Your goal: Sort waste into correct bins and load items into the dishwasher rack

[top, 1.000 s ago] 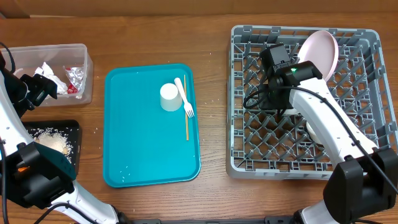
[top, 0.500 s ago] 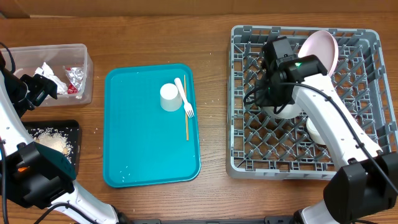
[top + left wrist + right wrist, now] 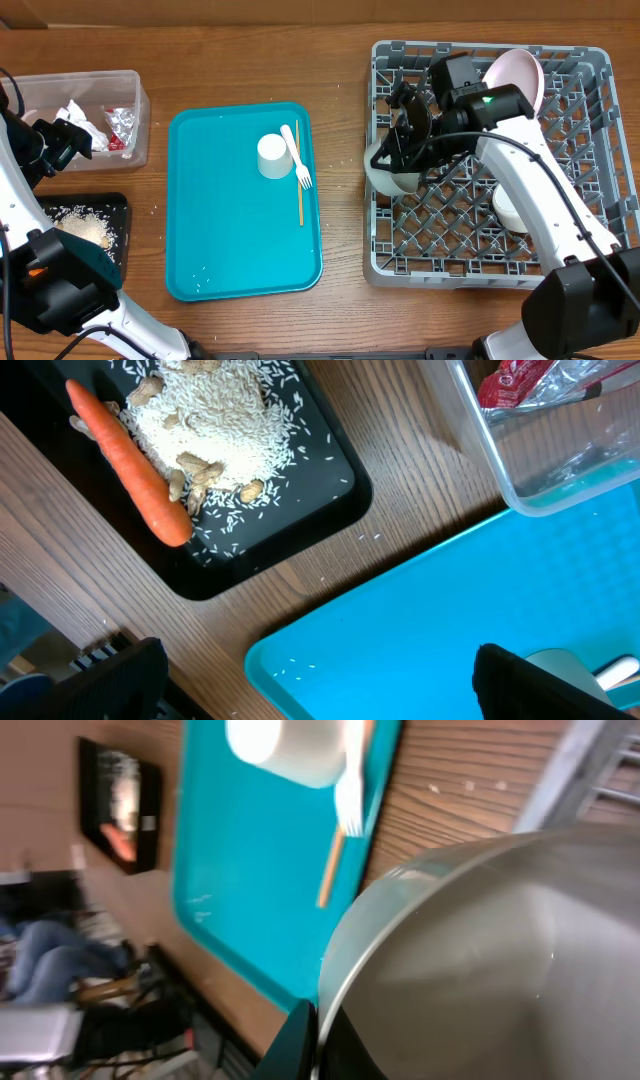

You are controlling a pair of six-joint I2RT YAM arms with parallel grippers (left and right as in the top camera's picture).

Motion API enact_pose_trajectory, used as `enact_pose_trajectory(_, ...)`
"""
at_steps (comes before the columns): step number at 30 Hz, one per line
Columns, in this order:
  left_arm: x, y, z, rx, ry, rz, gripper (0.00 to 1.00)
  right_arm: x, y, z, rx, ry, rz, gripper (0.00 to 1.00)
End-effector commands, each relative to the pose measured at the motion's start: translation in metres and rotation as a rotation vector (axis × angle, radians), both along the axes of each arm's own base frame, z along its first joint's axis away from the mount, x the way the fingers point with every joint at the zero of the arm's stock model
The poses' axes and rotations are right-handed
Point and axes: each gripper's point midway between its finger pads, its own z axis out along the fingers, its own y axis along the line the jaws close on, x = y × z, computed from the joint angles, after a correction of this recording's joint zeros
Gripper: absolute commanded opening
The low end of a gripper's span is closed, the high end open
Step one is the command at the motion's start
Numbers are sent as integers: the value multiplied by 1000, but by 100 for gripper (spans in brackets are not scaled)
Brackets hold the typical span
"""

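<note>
My right gripper (image 3: 408,148) is shut on the rim of a white bowl (image 3: 390,177) and holds it tilted over the left edge of the grey dishwasher rack (image 3: 590,150). In the right wrist view the bowl (image 3: 480,950) fills the lower right of the frame, its rim pinched in the gripper (image 3: 320,1045). A pink plate (image 3: 515,80) and a second white bowl (image 3: 510,207) stand in the rack. The white cup (image 3: 272,155), fork (image 3: 298,158) and wooden stick (image 3: 300,198) lie on the teal tray (image 3: 230,250). My left gripper (image 3: 320,695) is open and empty near the black tray.
The clear tub (image 3: 135,110) at the far left holds napkins (image 3: 78,115) and the foil wrapper (image 3: 120,125). The black tray (image 3: 250,550) holds the carrot (image 3: 130,460) and rice (image 3: 215,425). Loose rice grains lie on the table and the teal tray.
My right gripper has carried the white bowl from the middle of the rack leftward to its left edge and tilted it. The left arm has not moved.
</note>
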Motion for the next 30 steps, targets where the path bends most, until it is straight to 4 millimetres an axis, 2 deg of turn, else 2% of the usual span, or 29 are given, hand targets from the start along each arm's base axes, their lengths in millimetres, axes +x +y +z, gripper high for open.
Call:
enact_pose_trajectory(1,0,1,13,32,-28,17,100,4,-1,21,99,-43,18,4)
enact_pose_trajectory(8,0,1,13,32,-28,17,100,20,-34,15,130,-37,-79,4)
enact_pose_trajectory(16,0,1,13,32,-27,17,100,24,-56,12,350,-14,-97,4)
enact_pose_trajectory(20,0,1,13,32,-27,17,100,26,-56,14,446,6,-95,4)
enact_pose_trajectory(26,0,1,13,32,-27,17,100,28,-47,36,611,-1,-71,4)
enact_pose_trajectory(30,0,1,13,32,-27,17,100,29,-48,30,576,-1,-76,8)
